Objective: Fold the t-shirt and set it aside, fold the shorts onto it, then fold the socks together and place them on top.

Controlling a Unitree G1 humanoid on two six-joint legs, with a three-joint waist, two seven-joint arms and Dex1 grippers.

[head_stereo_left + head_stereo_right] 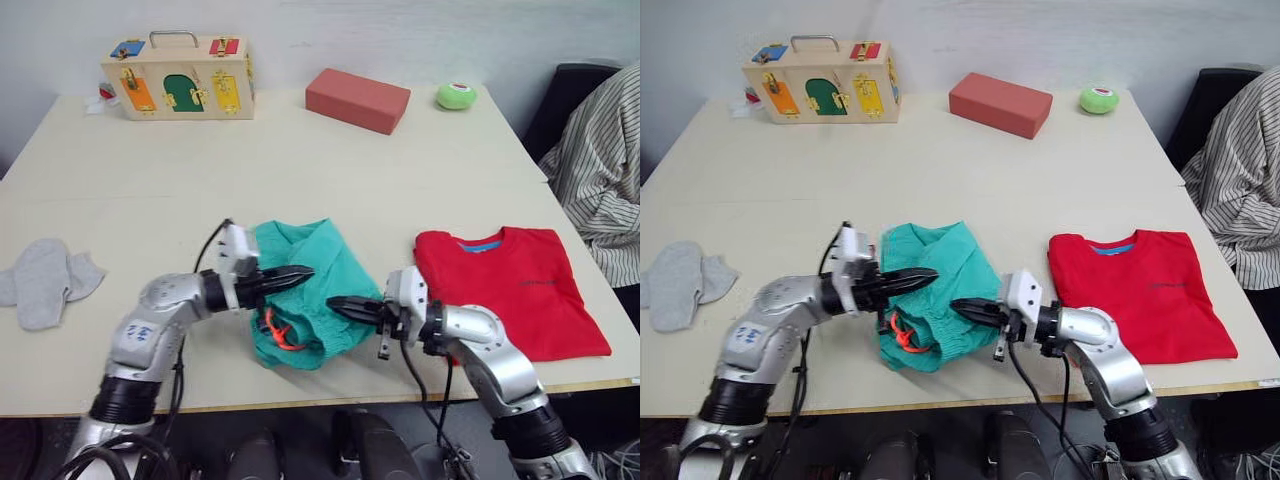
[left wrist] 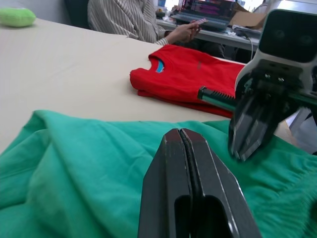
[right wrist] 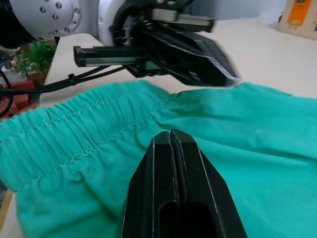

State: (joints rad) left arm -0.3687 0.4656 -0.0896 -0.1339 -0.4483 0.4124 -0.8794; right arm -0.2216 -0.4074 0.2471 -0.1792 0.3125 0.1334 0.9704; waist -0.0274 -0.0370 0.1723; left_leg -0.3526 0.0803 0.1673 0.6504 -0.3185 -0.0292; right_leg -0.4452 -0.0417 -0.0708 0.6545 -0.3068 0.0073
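The teal-green shorts [image 1: 305, 290] lie bunched near the table's front edge, their orange drawstring [image 1: 278, 330] showing at the near side. My left gripper [image 1: 303, 273] hovers shut over the shorts' left part, holding nothing. Facing it from the right, my right gripper [image 1: 335, 304] is shut and empty just above the shorts' right edge. The red t-shirt [image 1: 515, 285] lies folded at the front right, blue neck label up. The grey socks [image 1: 42, 280] rest together at the far left of the table.
A wooden latch box [image 1: 178, 78], a red-brown block [image 1: 357, 99] and a green ball [image 1: 456, 96] stand along the table's far side. A person in a striped shirt [image 1: 603, 180] sits at the right edge. The table [image 1: 300, 190] has bare room in the middle.
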